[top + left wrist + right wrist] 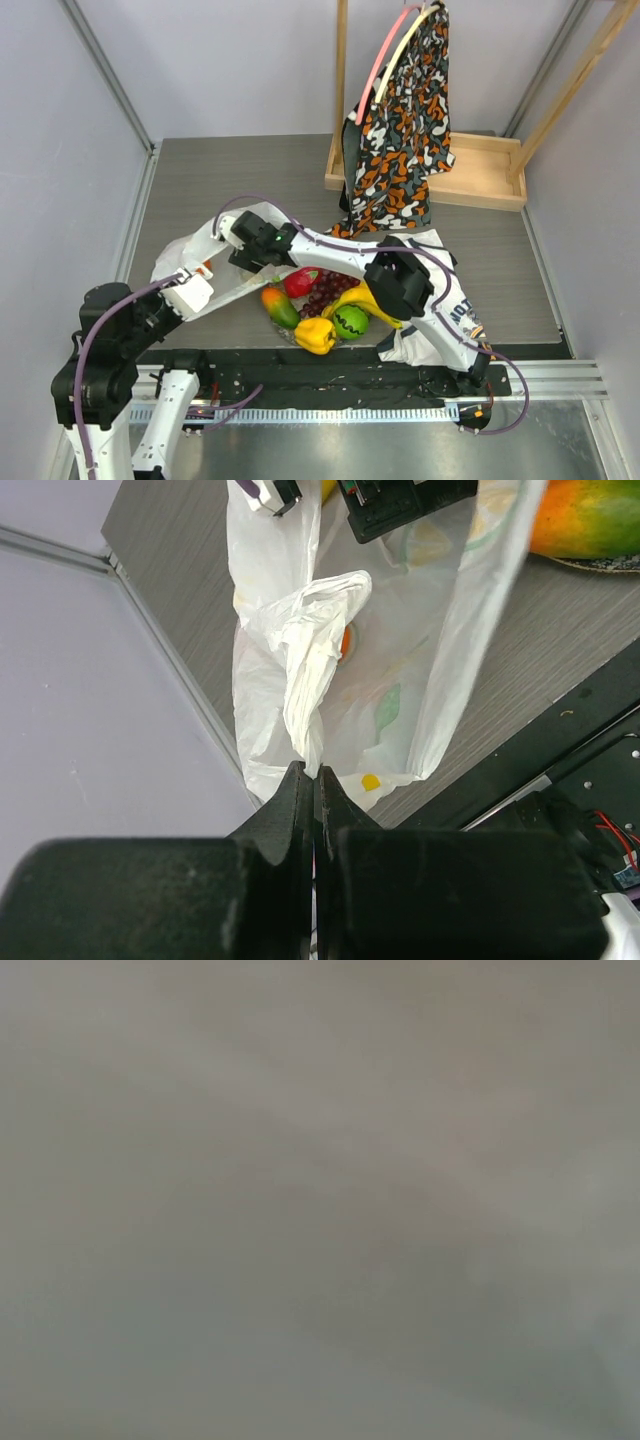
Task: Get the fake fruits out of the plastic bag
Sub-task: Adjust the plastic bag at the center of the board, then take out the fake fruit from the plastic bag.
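Counting the fake fruits out on the surface gives six, bunched together near the arm bases: one mango [280, 307], one red fruit [300, 281], one bunch of purple grapes [325, 291], one yellow banana bunch [364, 300], one green ball [350, 322] and one yellow pepper [315, 336]. One small orange patch [345, 641] shows through the film inside the bag, and I cannot tell what it is.

One plastic bag [180, 255] lies crumpled left of the fruit group, stretched between the two arms. The left gripper [311, 776] is clamped tight on the bag's twisted white handle, jaws pressed together with the plastic pinched between them. The right gripper [247, 245] sits at the far end of the bag, its fingers buried in the white folds. From above I cannot tell how wide it is, and its own camera gives only a grey blur.

The right arm reaches across along the far side of the fruits, and its black elbow joint covers the right end of the bananas. One white jersey [440, 320] lies crumpled on the right, under that arm. Further back, one orange-black patterned cloth [400, 150] hangs from a wooden rack [480, 175], well apart from the bag.
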